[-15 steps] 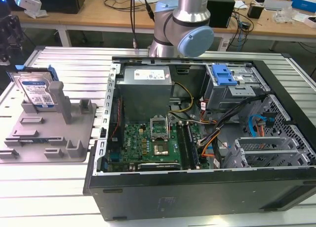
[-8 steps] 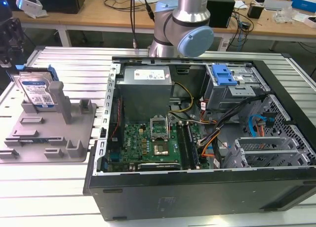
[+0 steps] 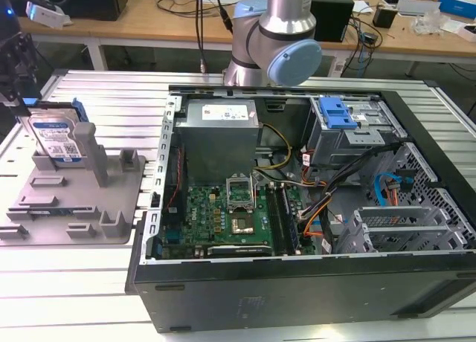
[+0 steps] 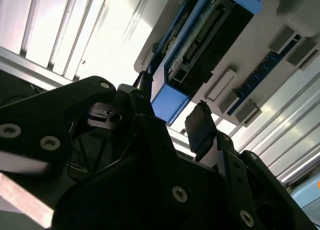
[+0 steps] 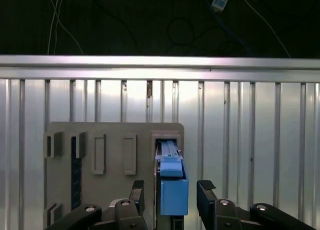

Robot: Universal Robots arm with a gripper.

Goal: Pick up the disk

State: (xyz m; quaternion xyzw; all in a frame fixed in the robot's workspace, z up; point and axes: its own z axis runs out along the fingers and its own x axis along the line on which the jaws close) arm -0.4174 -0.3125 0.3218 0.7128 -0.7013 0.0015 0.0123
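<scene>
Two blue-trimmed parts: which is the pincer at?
The disk standing upright in the grey tray, flanked by the open pincer; the blue-tabbed cage sits inside the computer case.

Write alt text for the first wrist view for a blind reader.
The open gripper straddles the blue-edged disk, one finger on each side, not touching. The disk stands in a grey holder tray on a ribbed metal table.
</scene>
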